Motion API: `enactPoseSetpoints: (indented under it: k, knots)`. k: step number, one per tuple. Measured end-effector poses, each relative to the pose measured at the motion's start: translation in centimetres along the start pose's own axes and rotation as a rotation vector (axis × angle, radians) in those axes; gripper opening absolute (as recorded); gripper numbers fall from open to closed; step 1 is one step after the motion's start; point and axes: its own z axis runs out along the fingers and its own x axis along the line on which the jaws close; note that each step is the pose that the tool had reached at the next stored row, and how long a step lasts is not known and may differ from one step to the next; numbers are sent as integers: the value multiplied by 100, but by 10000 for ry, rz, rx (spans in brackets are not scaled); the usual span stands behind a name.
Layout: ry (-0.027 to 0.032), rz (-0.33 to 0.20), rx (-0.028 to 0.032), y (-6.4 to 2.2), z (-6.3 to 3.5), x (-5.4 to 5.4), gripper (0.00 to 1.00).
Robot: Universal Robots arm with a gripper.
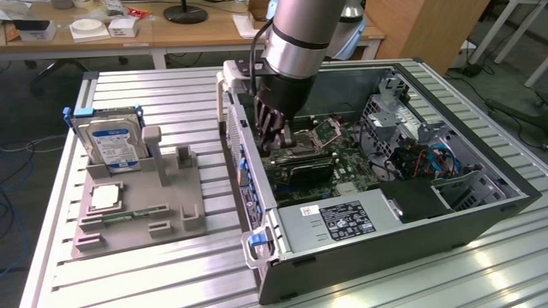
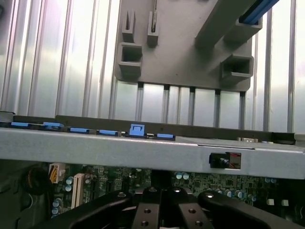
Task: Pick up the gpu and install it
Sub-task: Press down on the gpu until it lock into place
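step: seat gpu (image 1: pixel 301 168) | tool (image 1: pixel 272 142) closed, inside pc case (image 1: pixel 479 212), gpu at its 5 o'clock | tip: press straight down, keep card level

We note a ribbed aluminium table (image 1: pixel 154 96) under bright overhead glare. Beyond its far edge stands a wooden desk (image 1: pixel 171 35) carrying small boxes, beside a wooden cabinet (image 1: pixel 428 29). Cables trail over grey floor (image 1: pixel 25 122).
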Motion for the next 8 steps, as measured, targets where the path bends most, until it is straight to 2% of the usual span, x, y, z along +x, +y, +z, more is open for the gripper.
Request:
enactPoseSetpoints:
  k: [8]
  knots:
    - [-1, -2, 0, 15, 1, 27, 10]
